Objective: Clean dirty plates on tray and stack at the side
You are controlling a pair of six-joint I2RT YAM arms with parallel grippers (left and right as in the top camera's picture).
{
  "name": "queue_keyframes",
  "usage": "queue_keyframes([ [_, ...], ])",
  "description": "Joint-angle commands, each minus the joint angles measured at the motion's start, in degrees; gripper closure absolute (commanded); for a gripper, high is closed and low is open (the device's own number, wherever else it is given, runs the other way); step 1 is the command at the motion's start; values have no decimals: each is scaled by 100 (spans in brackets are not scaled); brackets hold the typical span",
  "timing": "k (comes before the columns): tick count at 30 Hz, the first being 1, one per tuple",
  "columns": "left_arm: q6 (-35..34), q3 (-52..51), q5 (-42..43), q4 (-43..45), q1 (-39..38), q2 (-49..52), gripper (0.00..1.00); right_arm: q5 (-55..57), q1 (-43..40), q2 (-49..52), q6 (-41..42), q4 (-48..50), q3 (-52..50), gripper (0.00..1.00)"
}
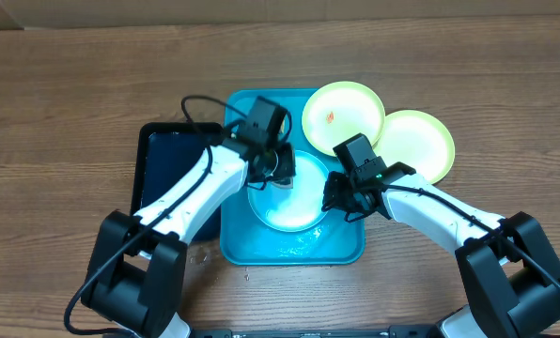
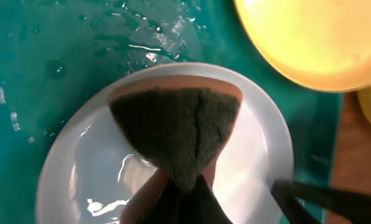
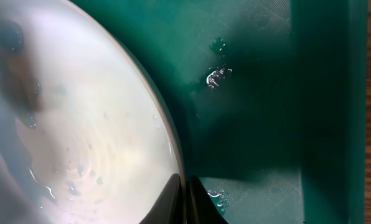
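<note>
Brown wood-grain table (image 1: 64,84) fills whole bkgd, evenly lit w/ soft shadows.

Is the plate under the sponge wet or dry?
Wet: water droplets and glossy streaks lie on the plate, seen in both wrist views.

My left gripper (image 1: 280,175) pinches the sponge (image 2: 176,127), which is held above the held plate (image 1: 294,208) beneath its fingers; that plate lies in the tray (image 1: 247,246); my right gripper (image 3: 185,191) is closed on its rim at the plate's right edge; beyond the right fingers a second plate (image 1: 343,115) overhangs the tray's far right corner, its rim over a third plate (image 1: 421,143) on the table (image 1: 73,94) further right; left of the left fingers a smaller tray (image 1: 163,164) lies against the tray.
</note>
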Motion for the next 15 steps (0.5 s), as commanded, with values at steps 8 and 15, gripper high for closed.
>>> queue_keyframes([
  [8,723,186,-267,-1250,59,13,96,15,4,46,-17,28,-68,96],
  [15,723,-179,-452,-984,59,282,96,15,4,46,-17,28,-68,96],
])
